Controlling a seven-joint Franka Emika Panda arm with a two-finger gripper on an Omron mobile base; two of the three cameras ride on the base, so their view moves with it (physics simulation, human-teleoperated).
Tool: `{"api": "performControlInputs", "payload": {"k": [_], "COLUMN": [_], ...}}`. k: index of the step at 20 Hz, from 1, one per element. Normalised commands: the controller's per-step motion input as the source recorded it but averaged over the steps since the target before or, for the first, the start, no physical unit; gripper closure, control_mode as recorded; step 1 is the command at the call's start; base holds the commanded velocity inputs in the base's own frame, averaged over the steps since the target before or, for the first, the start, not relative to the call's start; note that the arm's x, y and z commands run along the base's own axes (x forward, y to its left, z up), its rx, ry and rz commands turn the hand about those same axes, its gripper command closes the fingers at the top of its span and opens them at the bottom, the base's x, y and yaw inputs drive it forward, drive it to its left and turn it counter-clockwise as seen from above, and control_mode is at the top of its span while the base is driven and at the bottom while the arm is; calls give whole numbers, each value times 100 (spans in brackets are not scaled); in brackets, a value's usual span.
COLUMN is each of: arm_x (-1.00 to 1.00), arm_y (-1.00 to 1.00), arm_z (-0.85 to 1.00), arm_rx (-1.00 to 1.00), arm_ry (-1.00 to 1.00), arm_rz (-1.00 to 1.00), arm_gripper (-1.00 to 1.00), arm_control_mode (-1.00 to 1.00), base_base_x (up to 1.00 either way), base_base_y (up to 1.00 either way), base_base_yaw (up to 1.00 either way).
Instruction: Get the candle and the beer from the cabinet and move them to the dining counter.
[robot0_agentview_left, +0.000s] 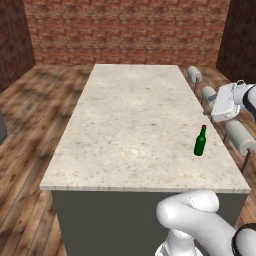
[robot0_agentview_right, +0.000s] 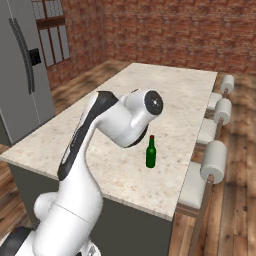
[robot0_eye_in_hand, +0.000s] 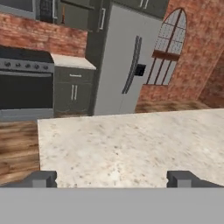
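The bottle (robot0_agentview_left: 200, 142) stands upright near the right edge of the surface (robot0_agentview_left: 130, 125), set down clear of the rim so it stays stable. The gripper (robot0_eye_in_hand: 113, 179), fingers spread wide and empty, hangs above the stone top, apart from the bottle.

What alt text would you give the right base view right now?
A green beer bottle stands upright near the right edge of the dining counter, with the white arm bent over the counter just to its left. Three stools line the counter's right side, and a grey refrigerator stands at far left against brick walls.
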Motion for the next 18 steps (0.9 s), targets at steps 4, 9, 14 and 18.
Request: {"api": "performControlInputs", "payload": {"k": [4, 9, 14, 18], "arm_x": [-25, -21, -29, -31], "arm_y": [100, 99, 85, 38], "arm_z": [43, 27, 6, -2], "arm_rx": [0, 0, -1, -3], "arm_ry": [6, 7, 8, 6], "arm_rz": [-29, -33, -32, -15], "arm_gripper": [-100, -100, -100, -100], "arm_control_mode": [-100, -100, -100, -100], "base_base_x": [0, 0, 0, 0], "base_base_y": [0, 0, 0, 0], "base_base_yaw": [0, 0, 0, 0]}}
